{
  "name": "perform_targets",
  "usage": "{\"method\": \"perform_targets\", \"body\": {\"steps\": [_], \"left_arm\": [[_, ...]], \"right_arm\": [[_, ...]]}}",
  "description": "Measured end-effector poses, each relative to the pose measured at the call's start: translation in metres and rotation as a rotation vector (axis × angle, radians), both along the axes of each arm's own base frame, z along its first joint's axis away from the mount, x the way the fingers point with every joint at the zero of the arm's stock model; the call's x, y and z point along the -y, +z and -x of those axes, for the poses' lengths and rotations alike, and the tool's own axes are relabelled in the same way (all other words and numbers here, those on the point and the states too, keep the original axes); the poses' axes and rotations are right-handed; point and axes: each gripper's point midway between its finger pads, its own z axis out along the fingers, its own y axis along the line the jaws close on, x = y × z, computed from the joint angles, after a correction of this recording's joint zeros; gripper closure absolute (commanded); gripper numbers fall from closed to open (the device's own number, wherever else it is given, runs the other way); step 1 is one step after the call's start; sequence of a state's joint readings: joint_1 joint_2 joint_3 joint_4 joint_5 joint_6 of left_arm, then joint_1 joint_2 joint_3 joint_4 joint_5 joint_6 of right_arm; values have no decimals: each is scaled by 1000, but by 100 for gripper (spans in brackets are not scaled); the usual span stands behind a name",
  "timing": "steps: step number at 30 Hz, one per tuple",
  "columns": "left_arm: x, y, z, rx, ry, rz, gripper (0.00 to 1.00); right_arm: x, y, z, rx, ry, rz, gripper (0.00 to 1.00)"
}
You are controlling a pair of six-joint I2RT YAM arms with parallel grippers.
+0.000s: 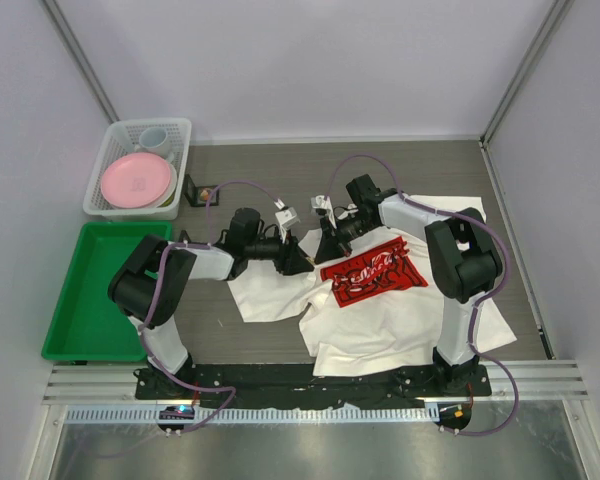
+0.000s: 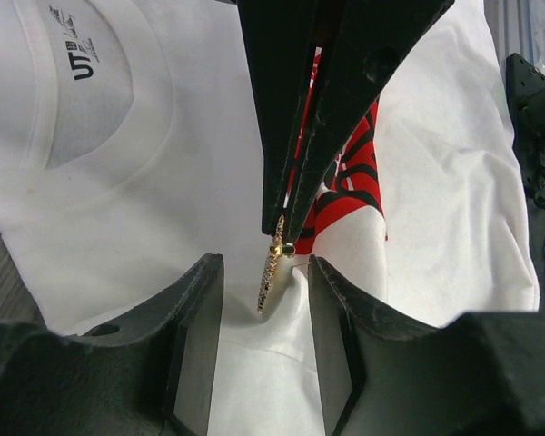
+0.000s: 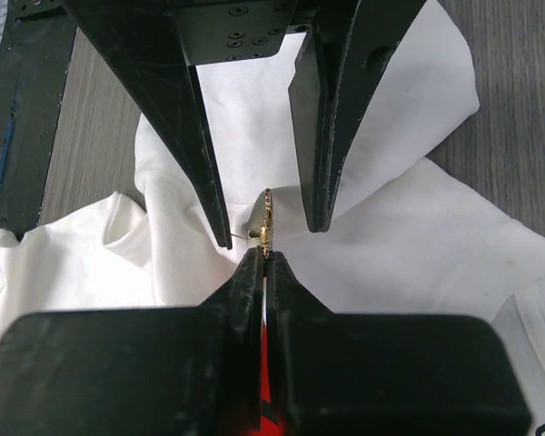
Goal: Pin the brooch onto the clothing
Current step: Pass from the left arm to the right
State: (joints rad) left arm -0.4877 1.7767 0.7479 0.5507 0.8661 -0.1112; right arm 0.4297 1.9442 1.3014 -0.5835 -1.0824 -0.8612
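The white T-shirt (image 1: 400, 320) lies spread on the table, its red square print (image 1: 375, 272) facing up. My right gripper (image 3: 263, 257) is shut on the brooch (image 3: 267, 216), a thin gold glittery piece held edge-on over the shirt beside the collar (image 2: 36, 109). Its thin pin (image 3: 241, 238) sticks out sideways. My left gripper (image 2: 263, 300) is open, with its fingers (image 2: 200, 327) on either side of the brooch (image 2: 271, 268). The two grippers meet tip to tip in the top view, the left (image 1: 298, 262) and the right (image 1: 326, 246).
A white basket (image 1: 105, 160) with a pink plate (image 1: 135, 181) and a cup (image 1: 154, 137) stands at the back left. A green tray (image 1: 90, 300) lies in front of it. A small black object (image 1: 193, 190) sits beside the basket. A metal rail (image 1: 310, 382) runs along the near edge.
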Motion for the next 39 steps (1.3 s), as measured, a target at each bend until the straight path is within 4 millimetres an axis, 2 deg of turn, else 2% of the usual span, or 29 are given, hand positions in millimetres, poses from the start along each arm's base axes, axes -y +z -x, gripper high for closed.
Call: {"method": "perform_targets", "body": {"steps": [7,13,23,39], "left_arm": [[-2,-2,3,-5,-5,1,55],[-2,-2,3,-2,-9,4,60],[-1,1,1,2,-3,13,76],[0,0,2,-7,-13,18,83]], "right_arm": [[0,0,-1,1,-1,-1,99],[1,0,-1,12,5,-3,99],[2,-1,2,2,10,3,99],[2,-1,2,2,10,3,99]]}}
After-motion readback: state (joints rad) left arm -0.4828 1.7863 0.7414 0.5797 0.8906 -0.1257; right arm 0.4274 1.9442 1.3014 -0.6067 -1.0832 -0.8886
